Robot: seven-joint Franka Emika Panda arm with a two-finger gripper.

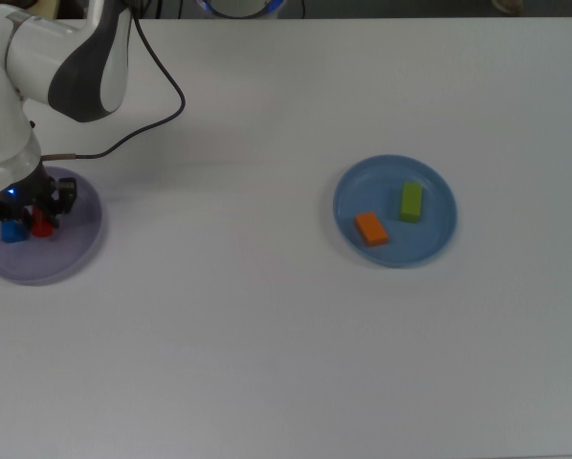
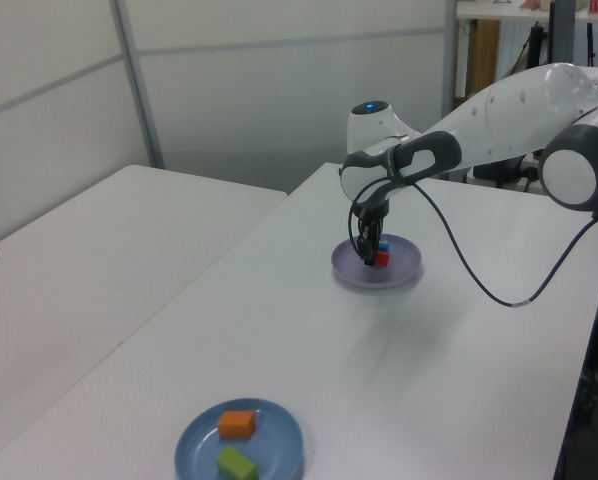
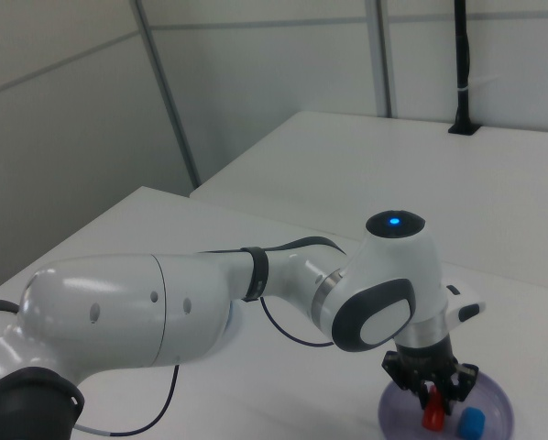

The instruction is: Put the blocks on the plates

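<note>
The red cylinder (image 1: 43, 226) sits between the fingers of the gripper (image 1: 41, 218) over the lavender plate (image 1: 76, 244), at the far left of the top view. In the right view the cylinder (image 3: 432, 417) is on its side with the dark fingers closed against its sides, its underside at or just above the plate's floor; whether it touches cannot be told. The gripper (image 3: 433, 396) points straight down from the white wrist.

The small blue cube (image 1: 13, 229) lies on the same plate, just beside the cylinder on the top view's left. In the right view the cube (image 3: 473, 423) is on the right view's right of the cylinder, apart from it by a narrow gap. In the left view the gripper (image 2: 372, 257) reaches down into the lavender plate (image 2: 402, 274), with the red cylinder (image 2: 381, 258) and the blue cube (image 2: 383, 245) close together beneath it.

The blue plate (image 1: 439, 229) rests well apart from the lavender one, toward the top view's right. It holds the orange rectangular block (image 1: 370, 229) and the lime-green rectangular block (image 1: 411, 201), lying near each other without touching. In the left view this blue plate (image 2: 284, 455) is in the foreground with both blocks on it.

A black cable (image 1: 166, 105) loops from the arm across the white table (image 1: 267, 344).
</note>
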